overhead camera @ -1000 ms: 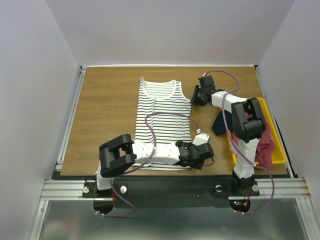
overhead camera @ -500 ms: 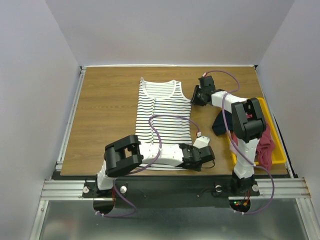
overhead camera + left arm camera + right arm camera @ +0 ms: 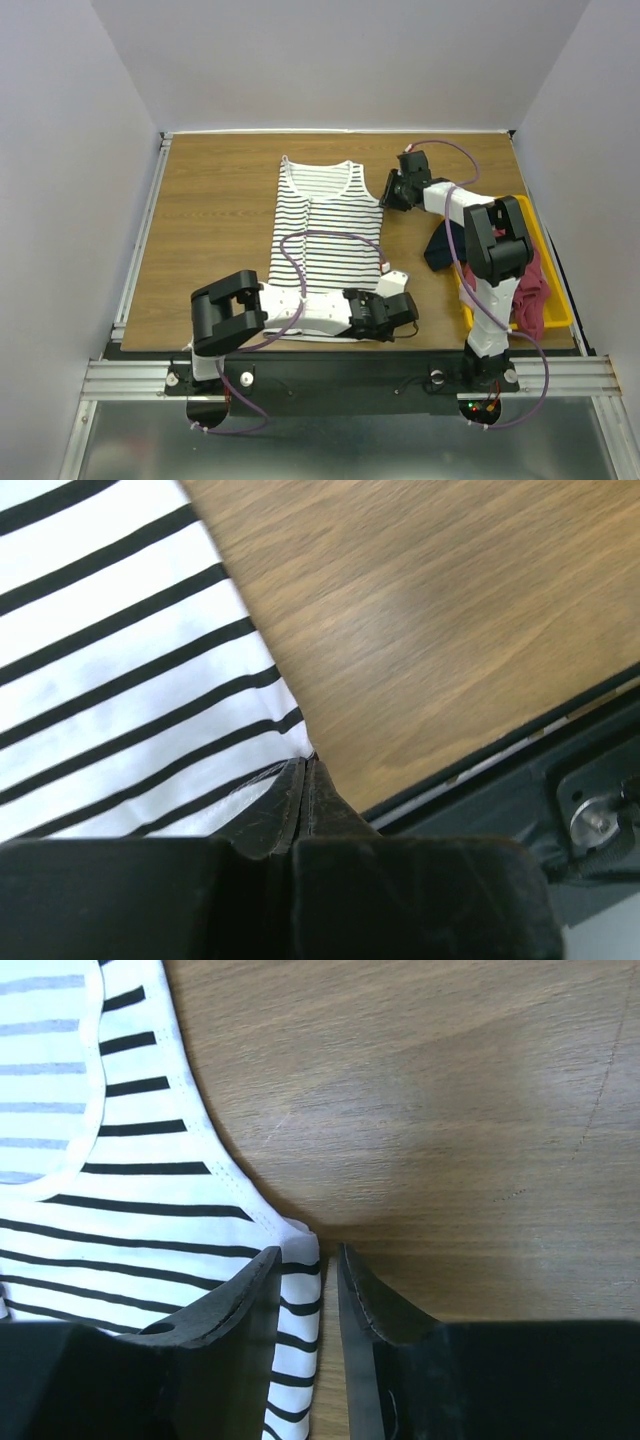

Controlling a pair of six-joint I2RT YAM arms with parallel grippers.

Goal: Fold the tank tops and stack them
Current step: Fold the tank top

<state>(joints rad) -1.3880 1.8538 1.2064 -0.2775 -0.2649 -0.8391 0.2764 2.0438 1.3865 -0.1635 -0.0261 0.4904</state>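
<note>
From above, the striped tank top (image 3: 328,235) lies flat in the middle of the table (image 3: 220,220). Its long axis runs from the near edge, where the hem is, to the far side, where the straps are. Both arms are at its right long edge. The left gripper (image 3: 392,318) is at the near right hem corner, and the right gripper (image 3: 393,190) is at the far right corner under the armhole. The dark red tank top (image 3: 530,290) lies bunched in the yellow tray (image 3: 556,300) at the right, well apart from the striped one.

In the left wrist view, the left gripper (image 3: 306,775) has its jaws pressed together, and the hem corner runs in between them, so it appears to pinch the cloth.

In the right wrist view, the right gripper (image 3: 307,1252) has a narrow gap between its jaws. The armhole corner lies flat inside this gap and is not yet squeezed.

I judge that the coming move is a fold of the right edge toward the left, across the long axis. For this, the right gripper must first close on its corner.
</note>
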